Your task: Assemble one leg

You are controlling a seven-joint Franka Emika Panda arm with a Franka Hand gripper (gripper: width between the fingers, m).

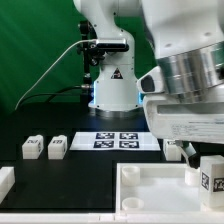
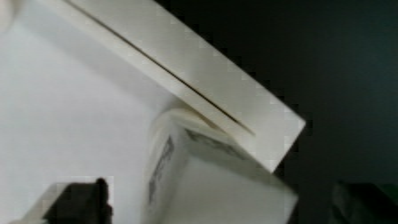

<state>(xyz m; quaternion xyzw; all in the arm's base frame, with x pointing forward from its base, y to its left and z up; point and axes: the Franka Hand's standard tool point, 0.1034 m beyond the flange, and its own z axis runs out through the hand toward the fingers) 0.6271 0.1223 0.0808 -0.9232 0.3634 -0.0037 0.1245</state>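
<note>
A leg (image 1: 212,175), a stubby white block with a square tag on its face, stands upright at the exterior view's right, at the corner of the large white panel (image 1: 150,178). My gripper (image 1: 200,155) hangs right over it. In the wrist view the leg (image 2: 222,170) sits between my two dark fingers (image 2: 75,202), with a gap showing on each side, so the gripper (image 2: 219,208) is open around it. The panel (image 2: 71,100) fills most of that view. Two more legs (image 1: 32,147) (image 1: 57,147) lie side by side on the black table at the exterior view's left.
The marker board (image 1: 115,140) lies in front of the robot base (image 1: 112,90). Another white part (image 1: 5,180) sits at the exterior view's left edge. Black table (image 2: 338,60) shows beyond the panel's edge.
</note>
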